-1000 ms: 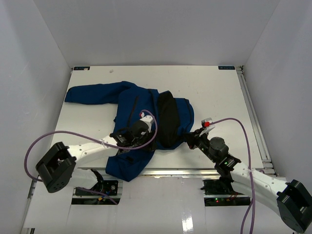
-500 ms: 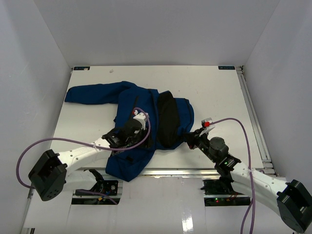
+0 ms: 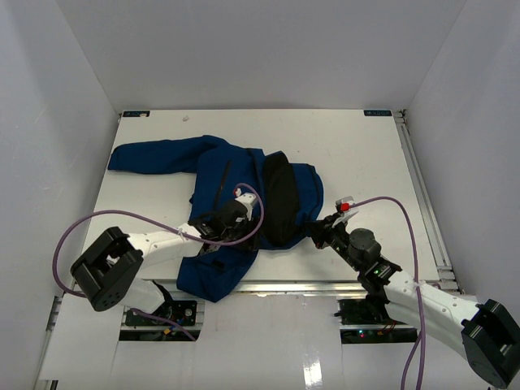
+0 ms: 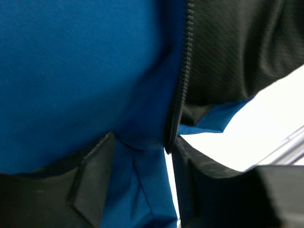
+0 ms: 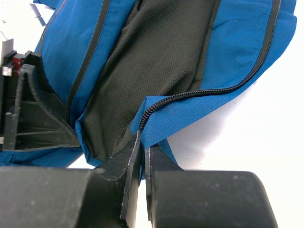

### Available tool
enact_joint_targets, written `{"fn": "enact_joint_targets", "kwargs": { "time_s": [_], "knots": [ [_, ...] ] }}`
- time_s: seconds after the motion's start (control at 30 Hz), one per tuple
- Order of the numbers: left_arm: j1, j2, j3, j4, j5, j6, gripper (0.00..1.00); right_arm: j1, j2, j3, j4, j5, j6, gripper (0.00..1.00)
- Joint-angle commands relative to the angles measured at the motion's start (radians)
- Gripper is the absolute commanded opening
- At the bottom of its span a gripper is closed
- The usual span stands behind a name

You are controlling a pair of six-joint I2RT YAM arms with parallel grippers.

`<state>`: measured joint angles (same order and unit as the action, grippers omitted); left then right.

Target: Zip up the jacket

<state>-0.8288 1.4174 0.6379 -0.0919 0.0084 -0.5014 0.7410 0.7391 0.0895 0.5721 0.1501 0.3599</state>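
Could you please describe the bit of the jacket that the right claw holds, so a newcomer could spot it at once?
On the table, the blue jacket lies open near the front edge, black mesh lining showing down its middle. Right of that lining, a blue flap edged with black zipper teeth curves to its corner, pinched in the right claw; the teeth end there.

Your top view is brightly and evenly lit from above. The white table (image 3: 349, 154) reads clean, the shadows around the jacket (image 3: 215, 171) are soft and short, and a glare streak sits on the glossy surface (image 3: 313, 370) below the arm bases. Your left wrist view is too close, so it looks soft and blurred. Your right wrist view is sharper on the zipper teeth (image 5: 199, 92), though the table there is blown out white.
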Motion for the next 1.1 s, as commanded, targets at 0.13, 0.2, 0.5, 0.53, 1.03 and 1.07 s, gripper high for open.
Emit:
{"fn": "enact_joint_targets", "kwargs": {
  "time_s": [0.13, 0.2, 0.5, 0.53, 1.03, 1.07],
  "knots": [
    [0.000, -0.038, 0.011, 0.006, -0.025, -0.005, 0.62, 0.002, -0.028, 0.006, 0.021, 0.009, -0.006, 0.08],
    [-0.001, -0.102, -0.005, -0.010, -0.021, -0.003, 0.63, 0.002, -0.020, 0.006, 0.028, 0.004, -0.006, 0.08],
    [0.053, -0.323, -0.060, -0.075, -0.055, 0.001, 0.68, 0.003, -0.006, 0.012, 0.038, -0.009, 0.001, 0.08],
    [0.059, -0.320, -0.063, -0.068, -0.046, -0.003, 0.67, 0.004, -0.004, 0.012, 0.038, -0.009, 0.001, 0.08],
    [0.065, -0.065, -0.030, 0.117, 0.162, 0.037, 0.64, 0.004, -0.007, 0.013, 0.031, -0.002, -0.006, 0.08],
    [0.065, -0.053, -0.028, 0.122, 0.163, 0.039, 0.64, 0.004, -0.007, 0.014, 0.030, -0.001, -0.007, 0.08]
  ]
}}
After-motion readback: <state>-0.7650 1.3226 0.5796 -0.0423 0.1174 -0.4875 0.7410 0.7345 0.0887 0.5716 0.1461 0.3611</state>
